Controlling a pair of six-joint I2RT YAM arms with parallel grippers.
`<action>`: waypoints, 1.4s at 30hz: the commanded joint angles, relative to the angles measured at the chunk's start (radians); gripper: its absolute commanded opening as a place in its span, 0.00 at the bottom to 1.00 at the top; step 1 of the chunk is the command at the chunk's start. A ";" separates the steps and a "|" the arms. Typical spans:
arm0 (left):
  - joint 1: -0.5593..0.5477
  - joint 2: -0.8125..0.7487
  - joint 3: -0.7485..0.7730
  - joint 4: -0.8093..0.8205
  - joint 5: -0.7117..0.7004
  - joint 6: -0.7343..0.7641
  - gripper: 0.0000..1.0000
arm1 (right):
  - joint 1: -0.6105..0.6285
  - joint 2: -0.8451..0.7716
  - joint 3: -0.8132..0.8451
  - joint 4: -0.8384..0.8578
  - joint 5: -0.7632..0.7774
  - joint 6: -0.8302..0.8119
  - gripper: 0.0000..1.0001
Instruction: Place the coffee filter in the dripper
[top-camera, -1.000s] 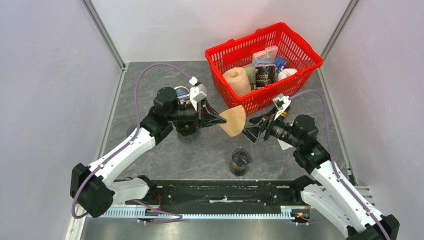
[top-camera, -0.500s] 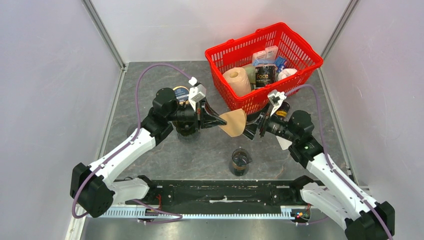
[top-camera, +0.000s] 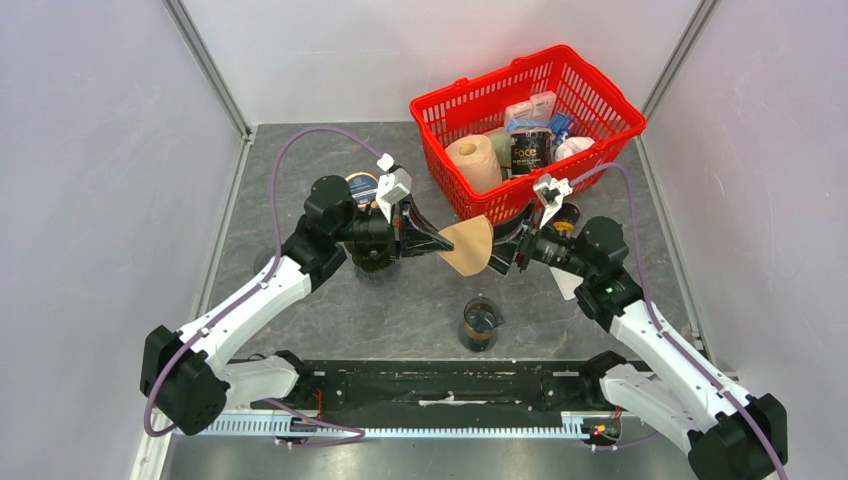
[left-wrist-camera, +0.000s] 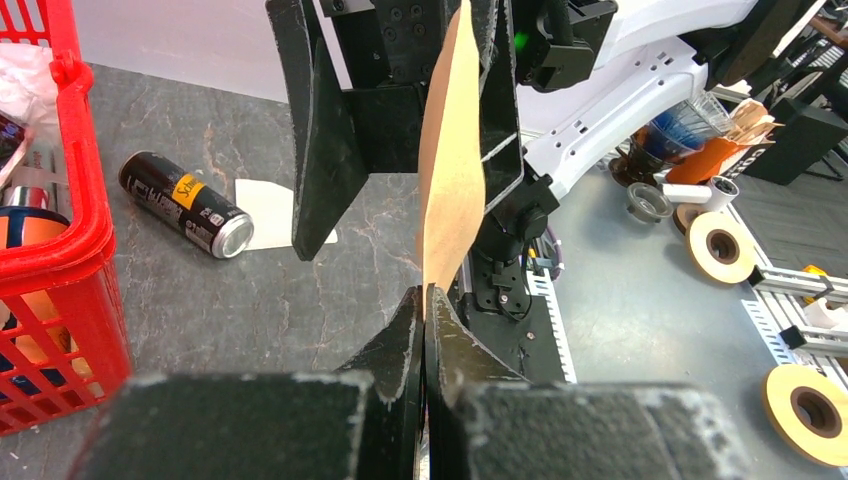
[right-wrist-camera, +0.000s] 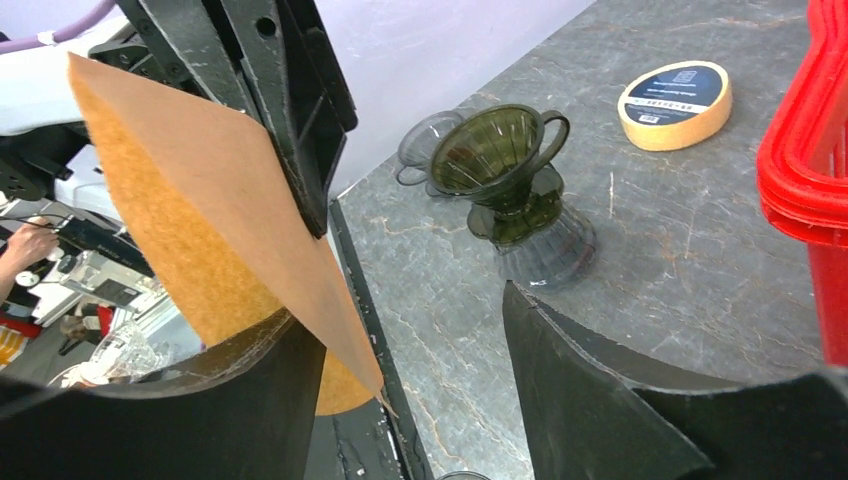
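The brown paper coffee filter (top-camera: 468, 243) hangs in the air between the arms. My left gripper (top-camera: 436, 241) is shut on its left tip; the left wrist view shows it edge-on (left-wrist-camera: 450, 170) rising from my closed fingertips (left-wrist-camera: 424, 296). My right gripper (top-camera: 503, 256) is open, with its fingers on either side of the filter's right edge. In the right wrist view the filter (right-wrist-camera: 200, 200) lies against my left finger (right-wrist-camera: 270, 380), with a wide gap to the other finger. The dark glass dripper (right-wrist-camera: 497, 158) stands on a glass server on the table, mostly hidden under my left wrist in the top view (top-camera: 372, 258).
A red basket (top-camera: 600, 100) of groceries stands at the back right. A tape roll (right-wrist-camera: 675, 103) lies beyond the dripper. A glass of dark liquid (top-camera: 480, 325) stands near the front. A black can (left-wrist-camera: 187, 205) and a white paper (left-wrist-camera: 262, 210) lie beside the basket.
My right gripper has moved left and its open fingers now straddle the filter's right edge. My left gripper still holds the filter and has barely moved.
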 joint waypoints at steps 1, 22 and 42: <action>-0.005 0.004 0.000 0.039 0.030 -0.029 0.02 | 0.000 0.006 0.056 0.084 -0.053 0.021 0.67; -0.005 0.019 0.008 0.038 0.013 -0.044 0.04 | 0.001 0.011 0.059 0.115 -0.102 0.034 0.00; -0.005 -0.020 0.081 -0.258 -0.480 0.045 0.85 | 0.002 0.046 0.254 -0.415 0.287 -0.123 0.00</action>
